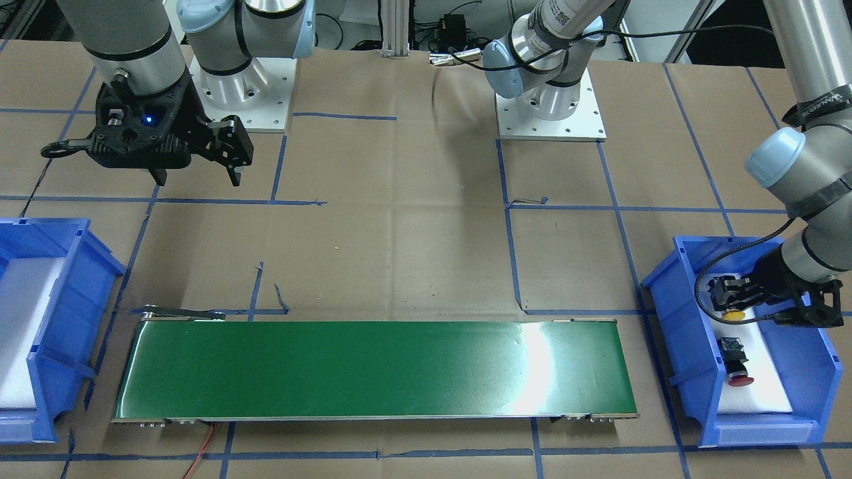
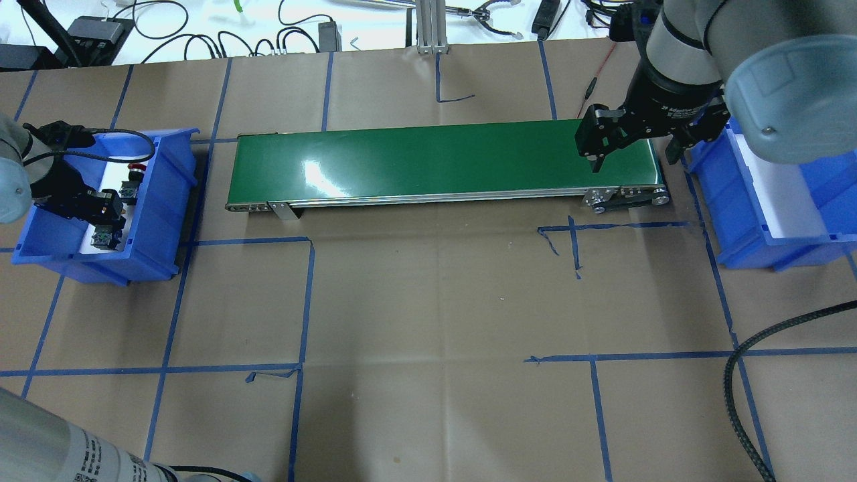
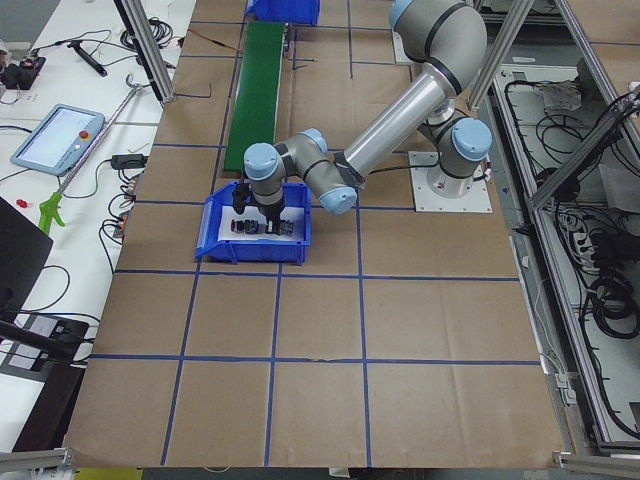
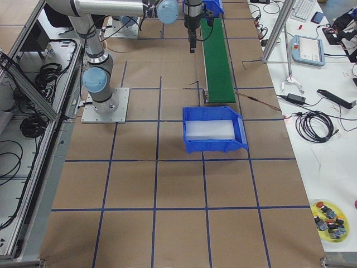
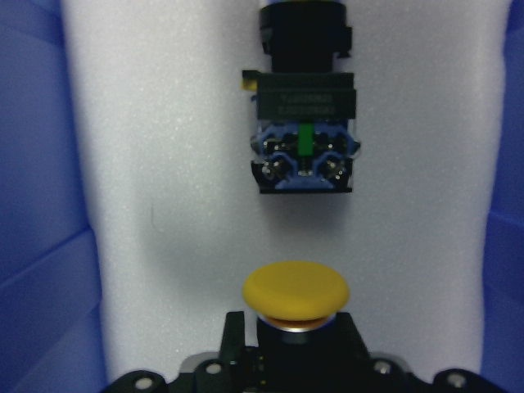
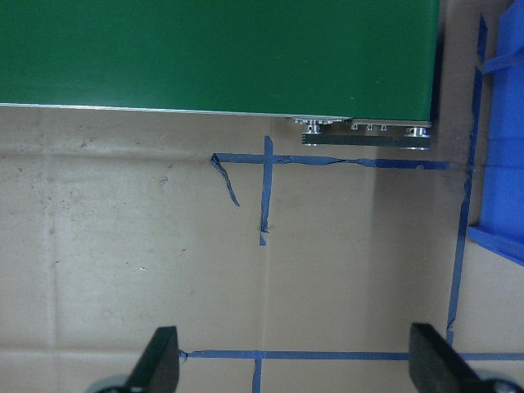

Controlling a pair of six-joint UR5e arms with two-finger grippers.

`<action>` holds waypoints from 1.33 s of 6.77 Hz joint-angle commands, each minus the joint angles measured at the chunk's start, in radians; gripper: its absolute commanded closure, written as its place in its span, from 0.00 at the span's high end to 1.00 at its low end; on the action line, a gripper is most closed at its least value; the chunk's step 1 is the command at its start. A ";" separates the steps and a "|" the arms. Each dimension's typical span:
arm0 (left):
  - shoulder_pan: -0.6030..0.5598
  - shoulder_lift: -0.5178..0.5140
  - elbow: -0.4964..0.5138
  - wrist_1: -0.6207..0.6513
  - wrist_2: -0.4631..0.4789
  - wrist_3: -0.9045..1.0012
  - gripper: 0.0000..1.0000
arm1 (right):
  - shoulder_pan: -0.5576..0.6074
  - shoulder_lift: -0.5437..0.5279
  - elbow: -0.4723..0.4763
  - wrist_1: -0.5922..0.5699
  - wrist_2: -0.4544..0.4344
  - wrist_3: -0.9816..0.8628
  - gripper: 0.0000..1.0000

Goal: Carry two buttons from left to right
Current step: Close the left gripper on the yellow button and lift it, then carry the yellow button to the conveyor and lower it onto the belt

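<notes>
Pointing their caps away from the robot, the red button (image 1: 735, 362) and yellow button (image 5: 295, 288) line up end to end along the left blue bin (image 2: 161, 221), the red one lying on white foam (image 1: 765, 392). The left gripper (image 1: 731, 299) is clamped on the yellow one's body. The right gripper (image 2: 633, 155), fingers apart, hangs near the right blue bin (image 2: 743, 221), which holds a white liner (image 2: 783, 201).

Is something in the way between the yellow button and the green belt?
Only the left bin's blue wall, beside the belt. The yellow button, in the left gripper, would need lifting over it.
</notes>
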 commanded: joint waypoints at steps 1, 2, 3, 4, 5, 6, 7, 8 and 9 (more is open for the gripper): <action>-0.002 0.071 0.079 -0.134 0.001 0.001 0.00 | 0.000 0.000 0.000 0.000 0.000 0.000 1.00; -0.003 0.082 0.167 -0.252 0.001 -0.001 0.00 | 0.000 0.000 0.000 0.000 0.000 0.000 1.00; -0.006 0.085 0.266 -0.375 0.001 -0.002 0.00 | 0.000 0.000 0.000 0.000 0.000 0.000 1.00; -0.014 0.067 0.346 -0.458 0.000 -0.014 0.00 | 0.000 0.000 0.000 0.000 0.000 0.000 1.00; -0.029 0.056 0.383 -0.470 -0.018 -0.022 0.00 | 0.000 0.000 0.000 0.000 0.000 0.000 1.00; -0.069 0.051 0.387 -0.471 -0.046 -0.037 0.00 | 0.000 0.000 -0.002 0.000 0.000 0.000 1.00; -0.131 0.062 0.388 -0.471 -0.042 -0.124 0.00 | 0.000 0.000 0.000 0.000 0.000 0.000 1.00; -0.200 0.068 0.388 -0.471 -0.035 -0.201 0.00 | 0.000 0.000 0.000 0.000 0.000 0.000 1.00; -0.282 0.070 0.390 -0.470 -0.037 -0.320 0.00 | 0.000 0.000 0.000 0.000 0.000 0.000 1.00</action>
